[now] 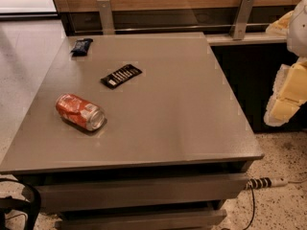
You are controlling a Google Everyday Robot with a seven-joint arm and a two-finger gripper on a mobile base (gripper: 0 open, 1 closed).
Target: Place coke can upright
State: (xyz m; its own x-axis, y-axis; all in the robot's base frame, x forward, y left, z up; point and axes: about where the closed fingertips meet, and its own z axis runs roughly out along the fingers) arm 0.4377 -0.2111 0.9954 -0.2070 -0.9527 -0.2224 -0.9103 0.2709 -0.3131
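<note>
One dented coke can (80, 111) sideways; fingers (293, 83) far right.

At the right edge the gripper (287, 97) is cut off by the frame, with only pale white and yellow parts showing. The coke can (79, 111) hides its far end. The white marks on the black packet (121, 75) cannot be read, nor can the dark blue wrapper (81, 46) at the upper left.

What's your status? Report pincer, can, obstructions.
Pincer at far right, beside the grey table. Dented red-orange aluminium coke can on its side, front left. Flat black packet behind it, not touching.
</note>
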